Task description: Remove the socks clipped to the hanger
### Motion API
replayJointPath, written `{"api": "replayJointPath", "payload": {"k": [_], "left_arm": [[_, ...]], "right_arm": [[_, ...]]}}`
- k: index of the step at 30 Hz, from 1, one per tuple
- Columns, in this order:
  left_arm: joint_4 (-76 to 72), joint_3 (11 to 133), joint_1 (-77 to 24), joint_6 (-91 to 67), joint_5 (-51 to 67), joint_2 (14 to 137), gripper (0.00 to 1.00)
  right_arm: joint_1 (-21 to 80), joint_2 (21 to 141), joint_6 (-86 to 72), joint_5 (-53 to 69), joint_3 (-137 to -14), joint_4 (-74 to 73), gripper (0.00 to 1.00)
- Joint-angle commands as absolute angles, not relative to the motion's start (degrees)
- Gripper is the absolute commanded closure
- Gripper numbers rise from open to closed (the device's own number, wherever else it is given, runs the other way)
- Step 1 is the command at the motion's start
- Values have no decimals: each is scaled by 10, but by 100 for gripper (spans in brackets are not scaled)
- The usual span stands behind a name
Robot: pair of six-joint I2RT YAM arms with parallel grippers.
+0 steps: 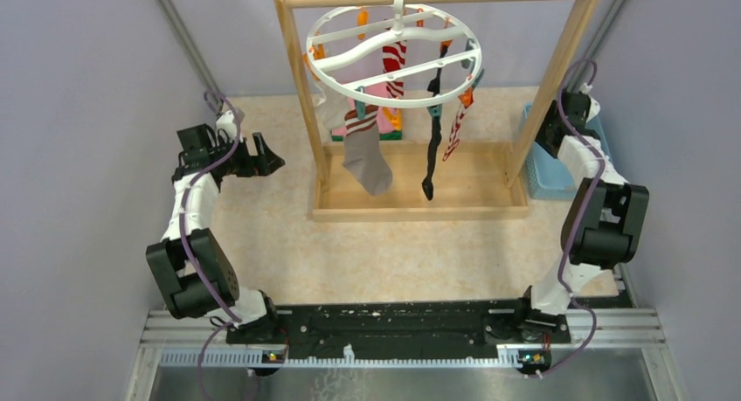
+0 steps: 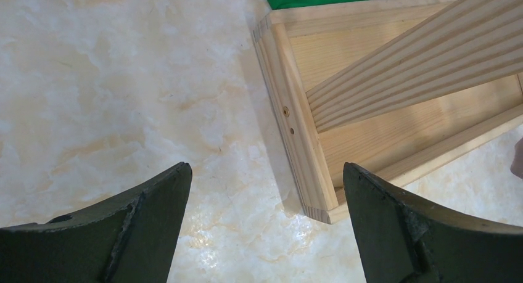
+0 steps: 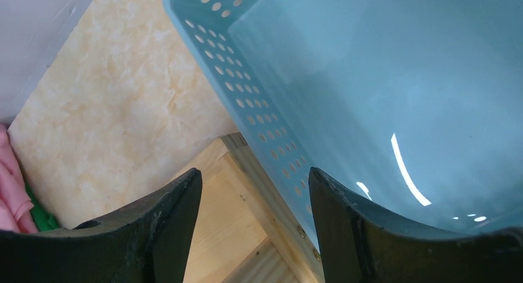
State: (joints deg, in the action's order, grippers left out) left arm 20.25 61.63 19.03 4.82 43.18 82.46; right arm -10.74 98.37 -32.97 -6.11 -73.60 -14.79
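Found hanger (image 1: 402,101) at 12 o'clock of the top view, hooked over the top bar of the wooden rack (image 1: 301,95), keeping the clipped load dangling clear of the base. Logged grey sock (image 1: 367,161) at the ring's 7 o'clock, black sock (image 1: 432,148) at 5, red-and-white striped sock (image 1: 395,65) seen through the ring; none yet unclipped. Located left gripper (image 2: 266,169) at 9 o'clock and right gripper (image 3: 256,172) at 3, flanking the rack, well apart from the hanger. Confirmed wide, empty jaws on both through wrist views only. Caught there too the perforated blue basket (image 3: 247,92) beneath the right gripper, judged a drop bin.
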Motion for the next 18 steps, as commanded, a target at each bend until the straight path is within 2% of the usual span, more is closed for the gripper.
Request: {"api": "replayJointPath", "payload": {"k": [1, 4, 10, 12, 18], "left_arm": [[199, 639, 188, 55, 447, 804, 1], [199, 642, 188, 56, 444, 804, 1], [193, 644, 189, 46, 443, 805, 1], [192, 644, 189, 44, 447, 804, 1], [195, 644, 189, 47, 448, 802, 1]], "right_arm": [[-105, 1013, -312, -27, -779, -151, 37], [-91, 1027, -304, -31, -793, -152, 43], [-39, 1056, -277, -86, -858, -208, 39], [-39, 1050, -282, -109, -855, -218, 36], [-58, 1010, -261, -147, -779, -197, 36]]}}
